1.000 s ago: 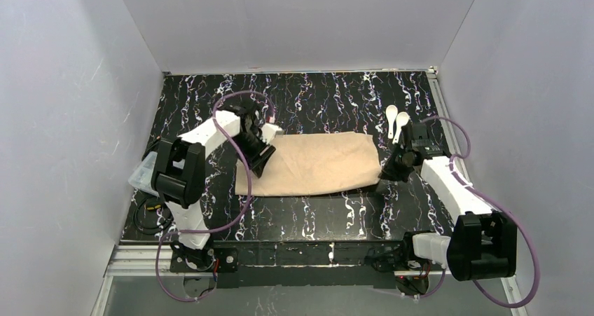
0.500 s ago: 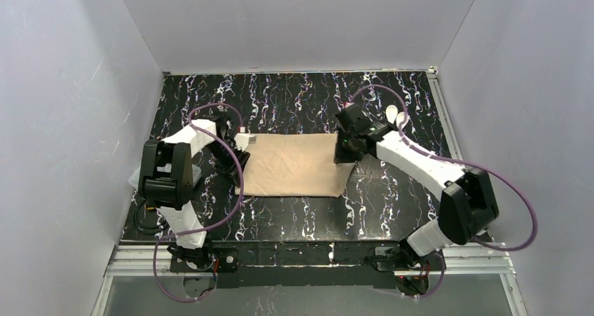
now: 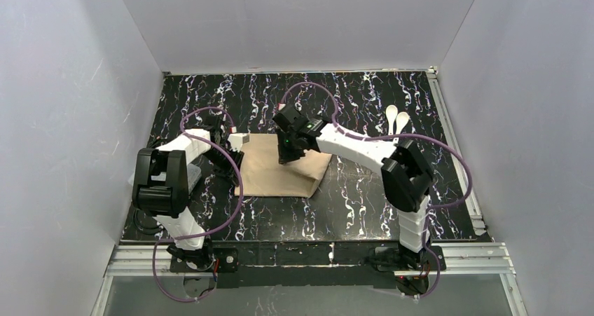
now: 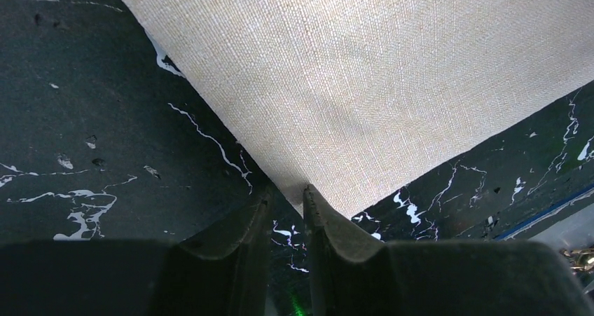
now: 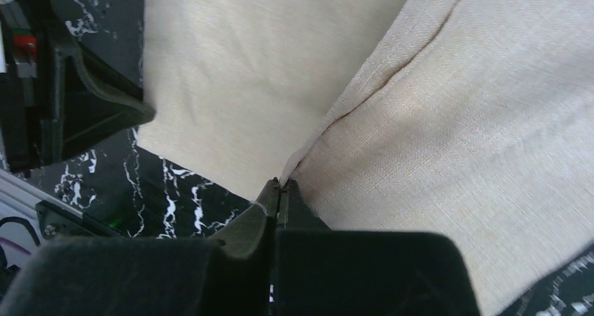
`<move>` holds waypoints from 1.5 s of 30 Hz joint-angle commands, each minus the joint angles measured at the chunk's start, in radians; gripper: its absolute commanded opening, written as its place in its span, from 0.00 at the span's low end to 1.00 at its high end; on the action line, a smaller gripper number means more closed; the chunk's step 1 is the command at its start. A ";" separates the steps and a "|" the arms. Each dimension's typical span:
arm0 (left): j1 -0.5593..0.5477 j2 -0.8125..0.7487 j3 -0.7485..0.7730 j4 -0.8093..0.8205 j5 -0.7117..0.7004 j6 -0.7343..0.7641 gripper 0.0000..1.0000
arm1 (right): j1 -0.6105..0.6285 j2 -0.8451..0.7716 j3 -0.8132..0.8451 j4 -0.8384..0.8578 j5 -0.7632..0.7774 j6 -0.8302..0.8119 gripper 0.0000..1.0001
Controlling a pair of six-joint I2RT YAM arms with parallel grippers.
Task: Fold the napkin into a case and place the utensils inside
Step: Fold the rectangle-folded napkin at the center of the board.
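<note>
The beige napkin (image 3: 277, 179) lies left of the table's middle, partly doubled over. My right gripper (image 3: 287, 156) is shut on the napkin's edge (image 5: 279, 184) and holds that flap (image 5: 476, 120) raised over the lower layer (image 5: 231, 64). My left gripper (image 3: 237, 167) is at the napkin's left side. Its jaws stand a narrow gap apart (image 4: 286, 193), with a napkin corner (image 4: 364, 71) touching the tips and bare table between the fingers. The two white utensils (image 3: 396, 118) lie side by side at the back right, away from both grippers.
The black marbled table (image 3: 364, 204) is walled in by white panels on three sides. A clear plastic box (image 3: 194, 174) shows partly behind the left arm. The right arm stretches across the table from its base (image 3: 413, 239) to the napkin.
My right gripper has swept from the table's right side leftward, carrying the napkin's right edge over the cloth, so the napkin looks much shorter. My left gripper has moved off the cloth to its left edge.
</note>
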State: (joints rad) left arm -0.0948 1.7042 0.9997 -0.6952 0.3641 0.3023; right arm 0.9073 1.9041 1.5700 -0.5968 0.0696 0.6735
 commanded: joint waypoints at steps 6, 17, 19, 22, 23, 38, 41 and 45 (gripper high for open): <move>0.028 -0.048 -0.035 0.025 0.066 -0.015 0.16 | 0.034 0.118 0.152 0.139 -0.132 0.004 0.02; 0.062 -0.070 -0.055 0.055 0.083 -0.082 0.05 | 0.049 0.232 0.280 0.211 -0.209 0.027 0.01; 0.075 -0.065 -0.051 0.056 0.081 -0.094 0.01 | 0.059 0.244 0.275 0.235 -0.226 0.020 0.01; 0.108 -0.058 -0.039 0.053 0.082 -0.115 0.00 | 0.067 0.252 0.249 0.279 -0.259 0.001 0.01; 0.130 -0.057 -0.035 0.054 0.084 -0.121 0.00 | 0.068 0.252 0.238 0.300 -0.276 -0.002 0.01; 0.157 -0.003 -0.029 0.050 0.091 -0.125 0.00 | 0.094 0.328 0.249 0.385 -0.356 -0.049 0.01; 0.159 -0.004 -0.031 0.052 0.097 -0.124 0.00 | 0.100 0.348 0.258 0.398 -0.378 -0.045 0.01; 0.161 0.011 -0.026 0.048 0.111 -0.128 0.00 | 0.113 0.356 0.263 0.445 -0.392 -0.050 0.01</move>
State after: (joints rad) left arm 0.0582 1.7000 0.9585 -0.6285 0.4385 0.1783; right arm 1.0023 2.2597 1.7882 -0.2333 -0.2810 0.6464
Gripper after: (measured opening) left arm 0.008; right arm 0.032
